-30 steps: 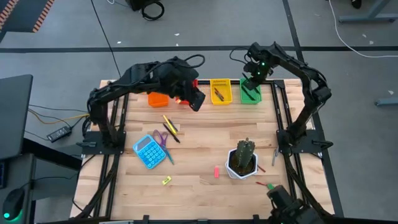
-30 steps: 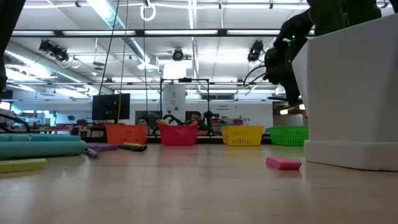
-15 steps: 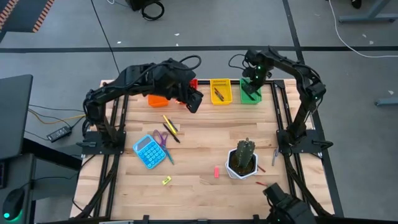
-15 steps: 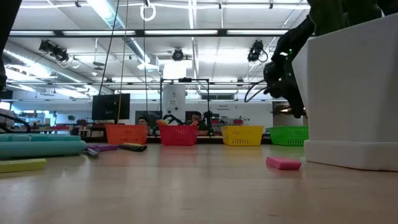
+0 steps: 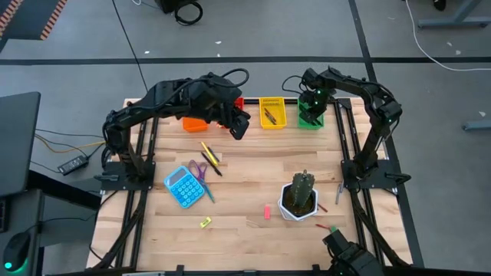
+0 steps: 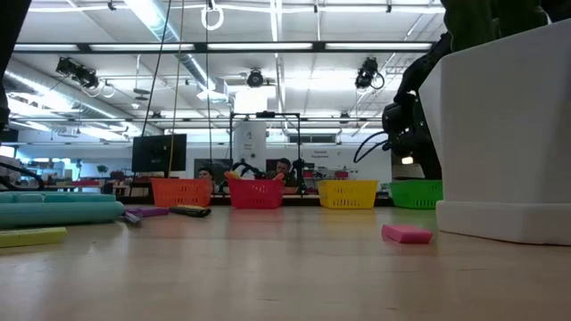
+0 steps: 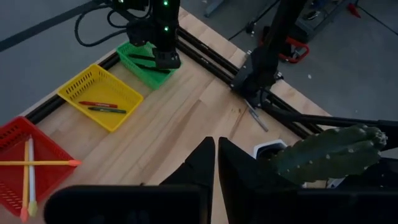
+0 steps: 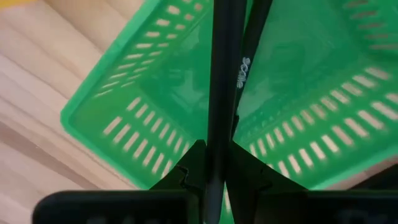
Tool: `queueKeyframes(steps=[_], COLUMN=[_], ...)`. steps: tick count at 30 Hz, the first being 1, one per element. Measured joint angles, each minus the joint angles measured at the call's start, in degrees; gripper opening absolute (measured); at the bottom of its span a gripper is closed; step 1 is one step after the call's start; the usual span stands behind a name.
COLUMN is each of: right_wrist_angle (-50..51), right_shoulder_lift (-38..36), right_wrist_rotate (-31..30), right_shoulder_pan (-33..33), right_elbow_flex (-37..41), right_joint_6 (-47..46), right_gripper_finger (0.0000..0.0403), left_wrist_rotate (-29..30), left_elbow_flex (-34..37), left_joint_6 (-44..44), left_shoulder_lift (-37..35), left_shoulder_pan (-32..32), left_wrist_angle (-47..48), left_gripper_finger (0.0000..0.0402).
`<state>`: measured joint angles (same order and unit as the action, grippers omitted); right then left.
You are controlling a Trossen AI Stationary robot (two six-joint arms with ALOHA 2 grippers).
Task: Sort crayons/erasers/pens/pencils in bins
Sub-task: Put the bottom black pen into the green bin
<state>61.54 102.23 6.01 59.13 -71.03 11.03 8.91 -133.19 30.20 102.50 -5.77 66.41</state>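
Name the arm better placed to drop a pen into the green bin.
Right. The right gripper hangs over the green bin, shut on a black pen. The left gripper is shut and empty, farther off.

Right gripper (image 8: 211,163) clamped, left gripper (image 7: 216,163) closed, aloft.

Small white lettering printed along barrel of black pen (image 8: 249,62) lying in green bin (image 8: 311,124); characters too blurred to read. No other legible text, labels, brands, numbers or signs anywhere on table; printed sign on white wall beyond.
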Motion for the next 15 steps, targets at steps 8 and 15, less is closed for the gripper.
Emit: queueKeyframes(steps=[8, 15], right_wrist_angle=[-1.0, -5.2], right_shoulder_lift=[0.0, 0.0], right_wrist_rotate=[0.0, -3.5], right_shoulder_pan=[0.0, 0.4], right_elbow_flex=[-0.5, -0.5], right_joint_6=[-0.5, -2.9], right_gripper_finger=[0.0047, 0.0047], left_wrist_rotate=[-0.1, -0.1], left_elbow_flex=[0.0, 0.0], left_joint_6=[0.1, 0.9], left_shoulder_lift=[-0.2, -0.2], left_shoulder_pan=[-0.1, -0.2], left_wrist_angle=[0.4, 0.4], left_gripper_finger=[0.0016, 0.0019])
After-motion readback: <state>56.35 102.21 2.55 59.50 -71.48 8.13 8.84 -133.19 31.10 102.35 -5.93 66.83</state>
